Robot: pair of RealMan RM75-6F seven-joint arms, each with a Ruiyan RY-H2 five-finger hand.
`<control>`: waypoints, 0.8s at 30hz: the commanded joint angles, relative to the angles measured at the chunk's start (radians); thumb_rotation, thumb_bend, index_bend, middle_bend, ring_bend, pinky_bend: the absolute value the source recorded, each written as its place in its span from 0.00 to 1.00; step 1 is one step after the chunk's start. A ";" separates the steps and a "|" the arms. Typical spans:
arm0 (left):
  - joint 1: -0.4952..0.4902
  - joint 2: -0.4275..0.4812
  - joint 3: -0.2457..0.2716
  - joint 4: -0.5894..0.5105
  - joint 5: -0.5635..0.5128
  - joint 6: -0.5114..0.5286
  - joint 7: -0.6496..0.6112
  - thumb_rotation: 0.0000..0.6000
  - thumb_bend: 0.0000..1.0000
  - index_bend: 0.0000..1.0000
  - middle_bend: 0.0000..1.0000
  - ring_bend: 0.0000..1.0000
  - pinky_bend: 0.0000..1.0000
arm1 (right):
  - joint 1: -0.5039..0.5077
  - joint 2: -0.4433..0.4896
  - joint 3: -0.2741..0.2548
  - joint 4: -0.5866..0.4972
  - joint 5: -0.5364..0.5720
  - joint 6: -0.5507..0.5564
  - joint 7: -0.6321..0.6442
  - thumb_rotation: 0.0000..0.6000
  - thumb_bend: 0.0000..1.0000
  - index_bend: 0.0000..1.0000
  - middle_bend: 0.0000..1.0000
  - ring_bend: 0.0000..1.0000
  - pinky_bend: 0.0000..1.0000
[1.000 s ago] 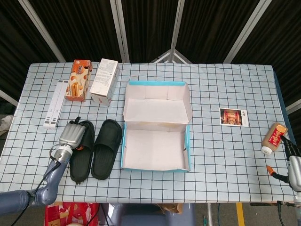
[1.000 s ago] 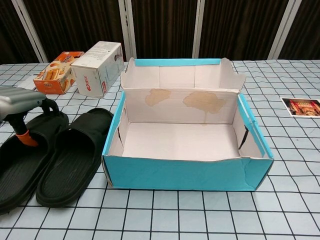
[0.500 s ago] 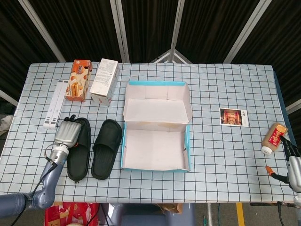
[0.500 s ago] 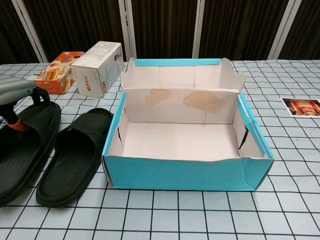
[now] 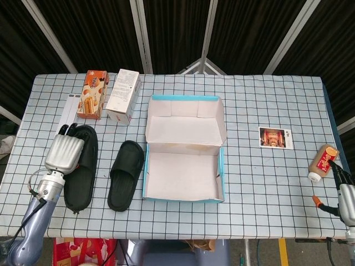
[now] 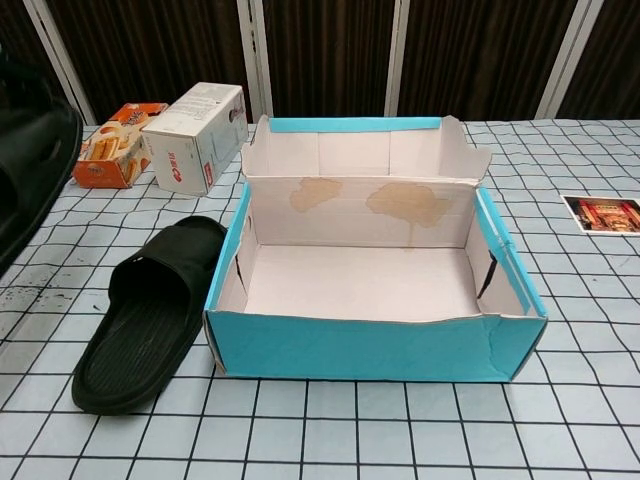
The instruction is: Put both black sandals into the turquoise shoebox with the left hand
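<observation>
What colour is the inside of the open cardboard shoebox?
White with brownish stains inside the turquoise cardboard shoebox; clearest in the chest view.

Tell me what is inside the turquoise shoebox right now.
Nothing visible: the turquoise shoebox shows only its bare, stained white lining. One sandal lies beside it; the left hand holds the other sandal. The near wall hides a thin floor strip.

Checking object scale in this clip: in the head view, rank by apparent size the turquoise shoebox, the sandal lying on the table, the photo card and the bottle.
1. turquoise shoebox
2. sandal on the table
3. photo card
4. bottle
The card and bottle look close in size, so their order is unsure.

Lab-like recording booth, black curtains (image 5: 166,33), checked tablecloth (image 5: 266,183)
</observation>
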 commanded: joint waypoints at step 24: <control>-0.699 -0.304 -0.031 0.173 0.275 -0.482 0.975 1.00 0.44 0.53 0.50 0.13 0.17 | -0.025 0.021 -0.001 0.019 -0.014 0.028 0.095 1.00 0.23 0.06 0.17 0.20 0.23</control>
